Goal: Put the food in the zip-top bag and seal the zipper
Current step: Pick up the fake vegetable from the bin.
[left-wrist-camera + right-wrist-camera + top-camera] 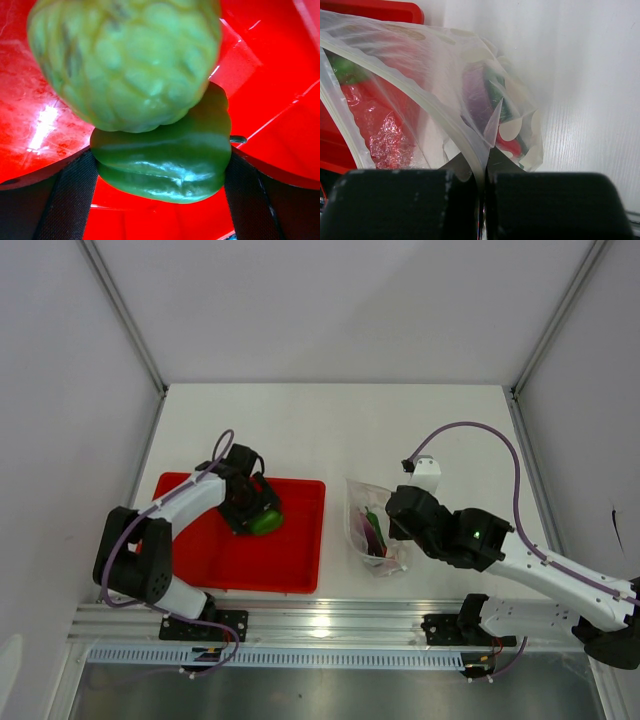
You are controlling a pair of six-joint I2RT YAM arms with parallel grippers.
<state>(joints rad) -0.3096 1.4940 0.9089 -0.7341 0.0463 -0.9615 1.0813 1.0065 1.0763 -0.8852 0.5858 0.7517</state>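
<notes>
- The left gripper (161, 200) is over the red tray (292, 562), near its 12 o'clock edge. Its jaws stand wide apart.
- A dark green vegetable (165, 160) lies on the tray between the pads (70, 200). Its long axis runs from pad to pad, 9 to 3 o'clock in the left wrist view, with the small stem at the 3 o'clock end. It reaches both pads, but I cannot tell whether they press on it.
- A pale green, bumpy, round vegetable (125, 60) sits at 12 o'clock of the dark one in the wrist view and seems to touch it. It is blurred.
- The bag (365, 502) is on the white table (300, 430), just at 3 o'clock of the tray. Its long axis runs roughly from 12 to 6 o'clock.
- The right gripper (482, 172) comes in from 4 o'clock, and its jaws are closed tight on the bag's rim.
- The zipper (420, 102) is not sealed. Its two strips arc apart from the pinched spot, and the mouth gapes.
- Inside the bag, the eggplant (477, 95), the long pepper (495, 97) and the chili (510, 145) lie bunched together. In the top view they lie roughly along the bag's length, from 11 to 5 o'clock.
</notes>
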